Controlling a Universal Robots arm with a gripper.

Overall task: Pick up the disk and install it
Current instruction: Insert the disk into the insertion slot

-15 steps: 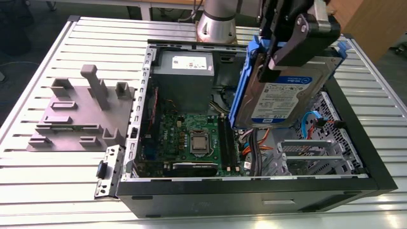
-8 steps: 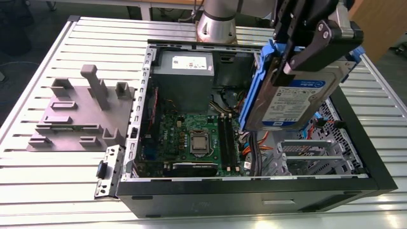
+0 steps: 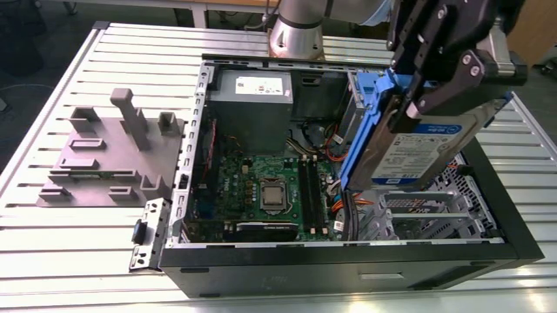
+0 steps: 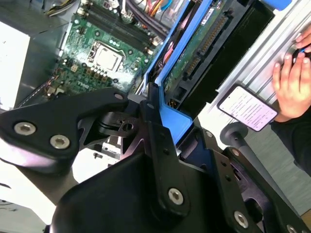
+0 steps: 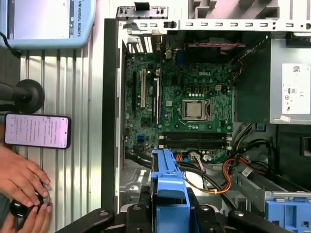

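The disk (image 3: 419,147), silver with a white-and-blue label and blue side rails, hangs tilted over the exterior view's right side of the open computer case (image 3: 348,261). My black gripper (image 3: 416,107) is shut on its upper end. In the first wrist view the disk's blue rail (image 5: 168,187) runs out between my fingers (image 5: 142,213), above the motherboard (image 5: 194,107). The second wrist view shows the disk's green circuit-board underside (image 4: 199,43) and blue rail (image 4: 172,119) held in the gripper (image 4: 151,114).
Inside the case are a grey power supply box (image 3: 252,98), cables (image 5: 233,170) and a metal drive cage (image 3: 418,210). A grey fixture block (image 3: 104,160) lies on the slatted table. A person's hands (image 5: 22,182), a phone (image 5: 36,131) and a pendant (image 5: 48,22) sit beside the case.
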